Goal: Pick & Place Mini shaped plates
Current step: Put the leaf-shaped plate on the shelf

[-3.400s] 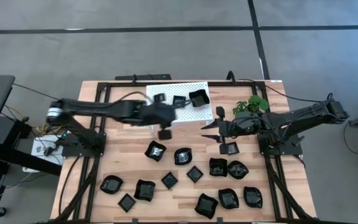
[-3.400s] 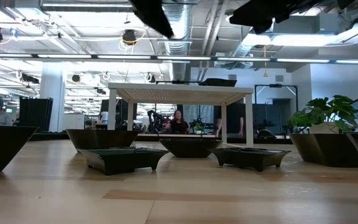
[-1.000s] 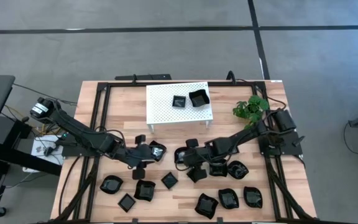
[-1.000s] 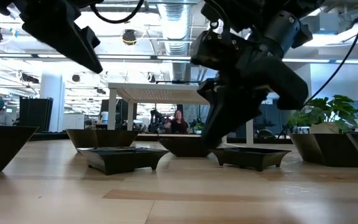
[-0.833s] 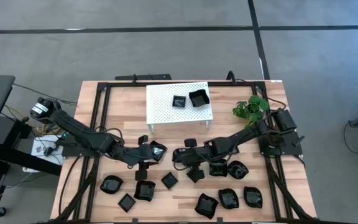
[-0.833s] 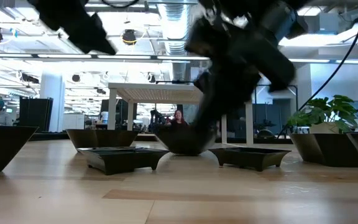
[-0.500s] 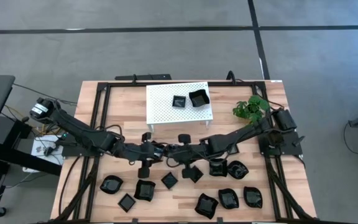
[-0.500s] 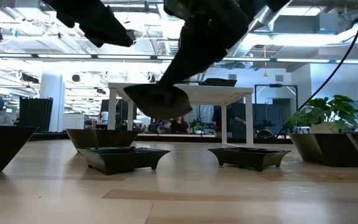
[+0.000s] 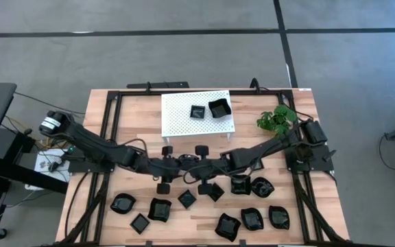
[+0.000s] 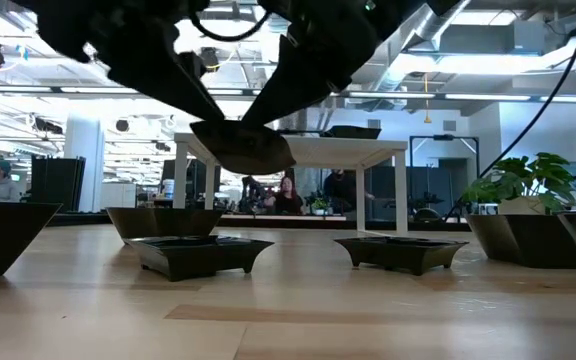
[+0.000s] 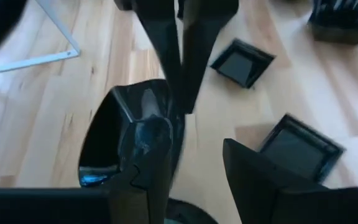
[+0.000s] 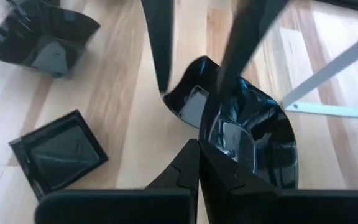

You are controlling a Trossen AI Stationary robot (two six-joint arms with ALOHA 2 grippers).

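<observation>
One glossy black mini shaped plate hangs above the middle of the table. My right gripper, reaching in from the right, is shut on it. My left gripper comes from the left and is open. One of its fingers stands inside the plate's bowl and the other outside its wall. Several more mini shaped plates rest bottom-down on the near half of the table. Two plates sit on the white rack. My right gripper pinches the plate's rim between its two shut fingers, slanting down from the table's right side. The plate is lifted clear of the table, roughly level, its bowl facing up. My left gripper stands astride the opposite wall; whether it touches it, I cannot tell.
The white perforated rack stands on thin legs just beyond both grippers. A small green plant is at the far right. Two square plates lie right under the grippers. Bare wood shows along the table's left side.
My right gripper has taken a plate off the table near the middle, lifted it clear and carried it toward the left. My left gripper has come down and closed in on it, so its open fingers now stand on either side of the plate's wall.
</observation>
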